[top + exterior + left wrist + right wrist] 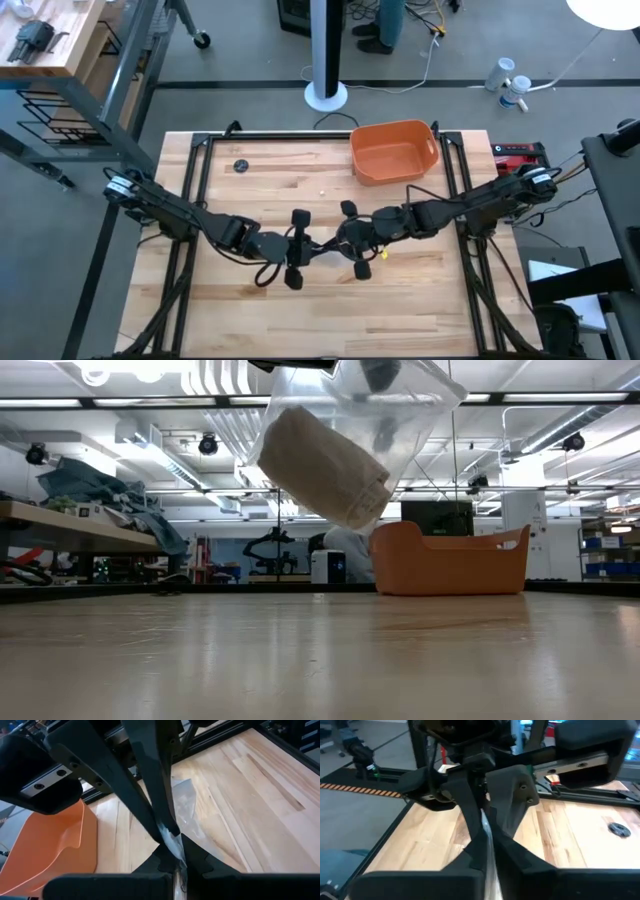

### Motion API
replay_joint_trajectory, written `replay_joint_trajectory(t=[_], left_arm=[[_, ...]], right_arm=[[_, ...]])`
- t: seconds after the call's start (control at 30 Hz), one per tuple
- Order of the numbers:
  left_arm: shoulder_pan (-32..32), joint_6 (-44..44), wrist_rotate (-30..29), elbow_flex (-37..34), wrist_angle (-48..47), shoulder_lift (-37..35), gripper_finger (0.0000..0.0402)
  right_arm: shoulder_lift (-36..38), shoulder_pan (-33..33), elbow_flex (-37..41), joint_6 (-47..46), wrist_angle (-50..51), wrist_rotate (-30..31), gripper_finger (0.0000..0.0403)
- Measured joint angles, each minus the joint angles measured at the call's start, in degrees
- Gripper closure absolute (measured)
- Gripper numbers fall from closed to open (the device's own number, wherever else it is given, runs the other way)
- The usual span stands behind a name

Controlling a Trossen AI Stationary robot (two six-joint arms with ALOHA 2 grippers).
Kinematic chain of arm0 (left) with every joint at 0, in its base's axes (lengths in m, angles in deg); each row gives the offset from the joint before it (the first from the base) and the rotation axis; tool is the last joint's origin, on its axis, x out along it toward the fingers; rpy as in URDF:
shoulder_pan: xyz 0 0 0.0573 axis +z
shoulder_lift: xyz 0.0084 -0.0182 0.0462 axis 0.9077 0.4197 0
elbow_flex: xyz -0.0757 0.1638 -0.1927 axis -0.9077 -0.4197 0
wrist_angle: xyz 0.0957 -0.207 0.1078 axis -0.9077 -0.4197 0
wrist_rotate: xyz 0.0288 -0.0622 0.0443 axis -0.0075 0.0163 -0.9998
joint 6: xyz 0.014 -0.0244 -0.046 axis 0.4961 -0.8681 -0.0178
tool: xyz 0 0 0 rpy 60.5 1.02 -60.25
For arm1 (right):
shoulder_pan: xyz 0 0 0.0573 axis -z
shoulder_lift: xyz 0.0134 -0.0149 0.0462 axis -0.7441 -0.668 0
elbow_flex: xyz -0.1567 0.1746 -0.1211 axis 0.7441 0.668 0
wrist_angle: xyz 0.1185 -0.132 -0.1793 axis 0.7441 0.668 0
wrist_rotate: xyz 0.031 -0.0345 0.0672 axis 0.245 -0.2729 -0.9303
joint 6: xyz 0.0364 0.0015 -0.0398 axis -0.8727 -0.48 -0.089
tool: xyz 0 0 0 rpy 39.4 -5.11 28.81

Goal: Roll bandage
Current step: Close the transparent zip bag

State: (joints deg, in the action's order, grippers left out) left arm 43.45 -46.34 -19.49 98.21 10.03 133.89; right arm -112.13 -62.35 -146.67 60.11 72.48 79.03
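The off-white bandage sits as a roll inside a clear plastic wrapper. The wrapper hangs tilted, well above the tabletop, in the low view. Both grippers meet over the middle of the table. My left gripper and my right gripper face each other, both shut on the wrapper. The arms hide the bandage in the high view. My left gripper pinches a thin bunched edge of the clear wrapper between its two fingers, coming nearly level from the table's left. The wrapper is lifted clear of the table. My right gripper pinches the same clear film between its two fingers, coming nearly level from the table's right, right beside the left fingertips. The film runs as a narrow strip between the fingers.
An orange tub stands at the far right of the table, behind the hanging wrapper in the low view. A small dark round thing lies at the far left. Black frame rails run along the table's sides.
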Motion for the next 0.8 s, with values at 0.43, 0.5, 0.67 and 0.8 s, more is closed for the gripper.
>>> replay_joint_trajectory(t=[0.43, 0.5, 0.67, 0.8], left_arm=[[0.0, -5.2, -1.2, -0.1, 0.5, 0.1, 0.0401], [0.0, -8.2, -1.6, -0.1, 0.5, 0.1, 0.0399], [0.0, -16.2, -1.0, -0.3, 0.2, 0.0, 0.0378], [0.1, -21.3, -0.7, -0.7, 0.1, 0.0, 0.0350]], right_arm=[[0.1, 0.0, 0.1, 0.2, 2.9, 0.1, 0.0397], [0.1, -0.1, 0.0, 0.9, 3.0, 0.1, 0.0399], [1.0, -0.4, 0.1, 2.7, 3.5, 0.6, 0.0401], [2.8, -0.7, 0.2, 3.9, 1.9, 1.1, 0.0402]])
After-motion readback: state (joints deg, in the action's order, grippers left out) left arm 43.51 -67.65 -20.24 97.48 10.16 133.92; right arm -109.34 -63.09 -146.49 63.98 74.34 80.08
